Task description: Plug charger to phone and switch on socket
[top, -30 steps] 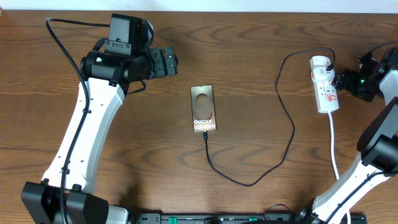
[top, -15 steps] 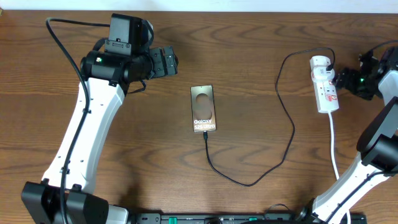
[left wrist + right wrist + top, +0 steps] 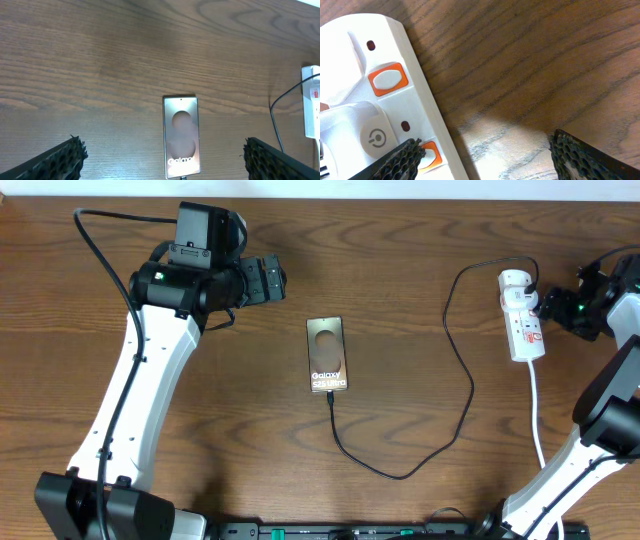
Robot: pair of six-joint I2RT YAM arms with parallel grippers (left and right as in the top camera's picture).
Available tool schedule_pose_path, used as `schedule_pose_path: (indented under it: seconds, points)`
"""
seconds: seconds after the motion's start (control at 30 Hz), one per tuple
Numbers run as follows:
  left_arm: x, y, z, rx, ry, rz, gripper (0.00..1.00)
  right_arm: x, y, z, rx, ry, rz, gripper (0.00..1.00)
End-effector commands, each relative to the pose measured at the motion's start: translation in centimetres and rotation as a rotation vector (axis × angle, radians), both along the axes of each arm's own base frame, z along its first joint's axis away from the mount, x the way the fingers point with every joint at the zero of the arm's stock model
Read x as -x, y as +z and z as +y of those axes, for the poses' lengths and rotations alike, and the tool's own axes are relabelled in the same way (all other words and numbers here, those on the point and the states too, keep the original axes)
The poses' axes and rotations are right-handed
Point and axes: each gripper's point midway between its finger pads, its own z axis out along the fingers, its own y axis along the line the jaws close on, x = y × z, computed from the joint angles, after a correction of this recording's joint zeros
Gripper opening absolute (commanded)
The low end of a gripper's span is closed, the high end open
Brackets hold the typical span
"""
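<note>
White power strip with orange-red switches (image 3: 522, 315): far right of the table, long axis far-to-near | your right gripper (image 3: 490, 159), jaws apart and empty, is just right of it, one fingertip at an orange switch (image 3: 429, 152) | left gripper (image 3: 268, 280) spread wide, empty, well apart, far-left of the silver slab phone (image 3: 327, 355)

The phone (image 3: 327, 355) lies mid-table (image 3: 400, 240), the charger (image 3: 470, 395) meeting its near edge and looping right and up to the far end of the socket (image 3: 523, 315), with the right gripper (image 3: 553, 308) just beside the strip and the left gripper (image 3: 268, 280) up-left of the phone, apart from it.
</note>
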Motion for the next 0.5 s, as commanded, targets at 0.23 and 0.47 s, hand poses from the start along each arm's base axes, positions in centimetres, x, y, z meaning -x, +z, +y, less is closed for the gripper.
schedule_pose_path:
  seconds: [0.23,0.47]
  points:
    - [-0.1,0.9,0.4,-0.010,0.008,-0.025,0.98,0.7,-1.8,4.2,-0.060,0.069,0.071,0.83]
    - [-0.1,0.9,0.4,-0.010,0.008,-0.025,0.99,1.4,-2.0,4.5,-0.075,0.069,0.098,0.83]
